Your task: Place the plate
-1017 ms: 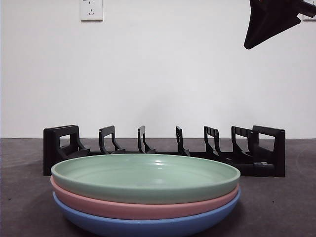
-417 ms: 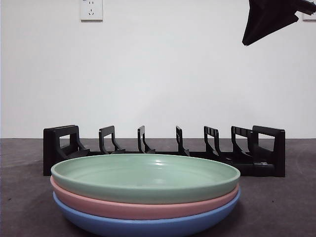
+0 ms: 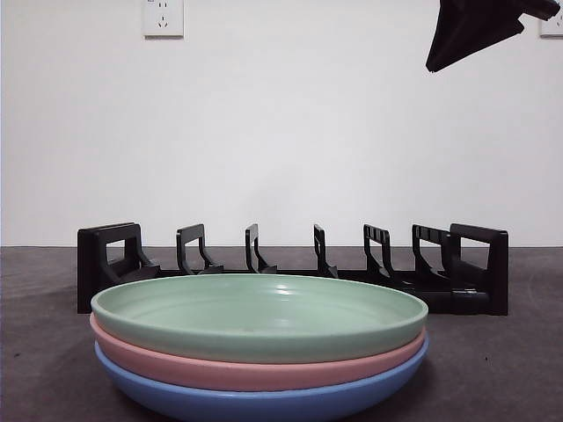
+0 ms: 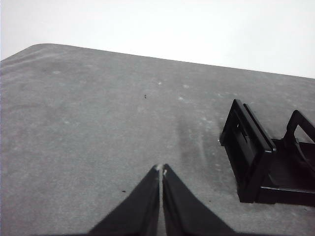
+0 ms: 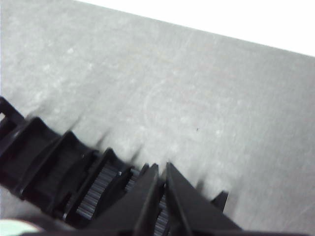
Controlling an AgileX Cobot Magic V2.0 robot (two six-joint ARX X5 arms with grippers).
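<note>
right gripper [image 3: 475,35] has risen slightly at top right, jaws clenched, empty; left gripper [image 4: 161,172] likewise clenched; green plate [image 3: 259,318] tops stack near rack [image 3: 290,264].

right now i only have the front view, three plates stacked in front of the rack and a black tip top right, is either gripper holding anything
observer: no, the left gripper is shut on nothing, over bare table
operator: and the right one
observer: the right gripper is shut and empty too, above the rack
operator: can its camera see the plates
observer: only a sliver of the green plate, at the edge of its picture
</note>
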